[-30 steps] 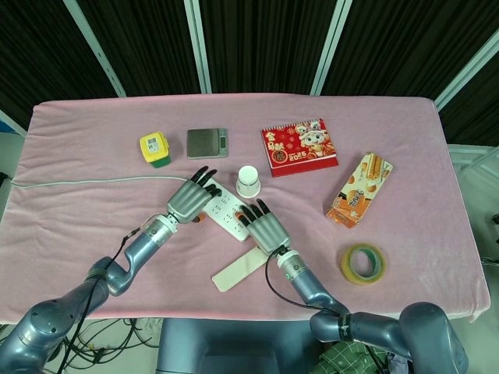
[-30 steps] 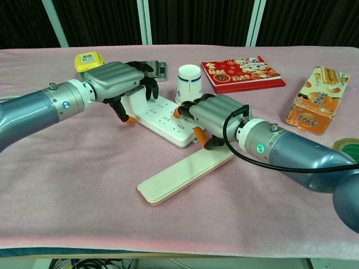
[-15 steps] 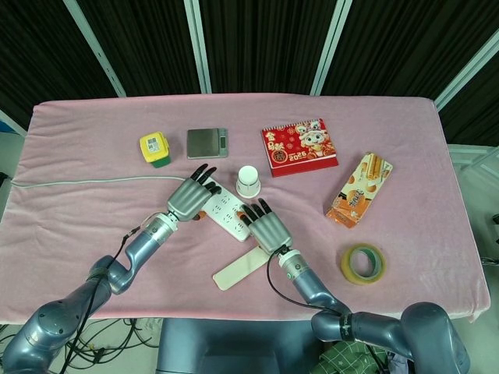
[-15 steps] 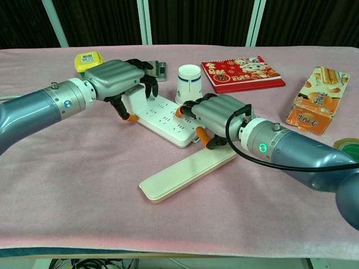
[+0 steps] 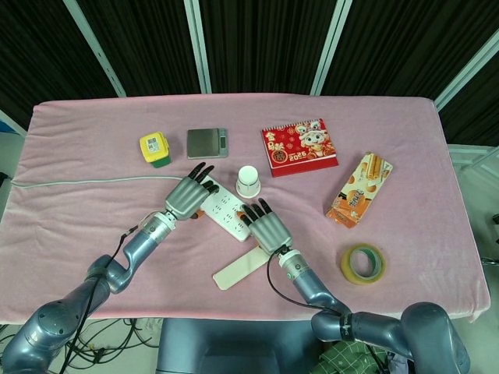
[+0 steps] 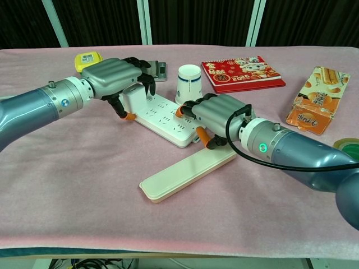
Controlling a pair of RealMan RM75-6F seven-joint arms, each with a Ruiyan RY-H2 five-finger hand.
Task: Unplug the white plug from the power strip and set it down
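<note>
Head view: vs 1 s ago, the left hand (image 5: 187,199) is seen shifted slightly up and left at the far end of the power strip (image 5: 224,214); the right hand (image 5: 265,227) is unchanged, resting on the strip's near end. The plug is hidden under the left fingers here.

Chest view: the white plug (image 6: 133,96) is now seen no higher than earlier, gripped by the left hand (image 6: 112,78), fingers (image 6: 147,81) curled over its top, thumb at the side. Whether it has cleared the strip (image 6: 168,119) can't be told. The right hand (image 6: 216,115) lies knuckles-up, fingers curled down onto the strip's near end. A flat white bar (image 6: 188,172) lies on the pink table (image 6: 73,179) just below.
</note>
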